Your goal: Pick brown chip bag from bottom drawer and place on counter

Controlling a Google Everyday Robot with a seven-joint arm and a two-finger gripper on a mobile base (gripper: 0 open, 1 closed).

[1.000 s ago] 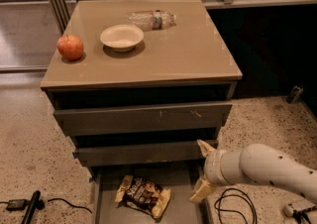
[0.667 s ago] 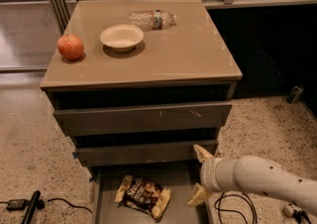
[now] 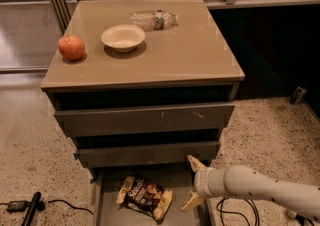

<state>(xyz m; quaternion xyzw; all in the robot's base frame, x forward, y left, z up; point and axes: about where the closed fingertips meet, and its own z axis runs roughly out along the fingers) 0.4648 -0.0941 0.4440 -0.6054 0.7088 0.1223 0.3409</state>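
Note:
The brown chip bag [image 3: 144,196] lies flat in the open bottom drawer [image 3: 106,206], left of centre, dark brown with tan ends and white lettering. My gripper [image 3: 194,184] is at the drawer's right side, to the right of the bag and apart from it. Its two tan fingers [image 3: 196,163] are spread wide, one up, one down, with nothing between them. The white arm [image 3: 260,186] reaches in from the lower right. The counter [image 3: 185,50] is the tan top of the cabinet above.
On the counter stand a red apple [image 3: 71,47], a white bowl [image 3: 123,37] and a clear plastic bottle [image 3: 153,19] lying on its side. Two wider drawers [image 3: 145,119] sit partly pulled out above. Black cables [image 3: 239,212] lie on the speckled floor.
My gripper and arm have moved left, toward the chip bag, staying spread open. The bag has not moved.

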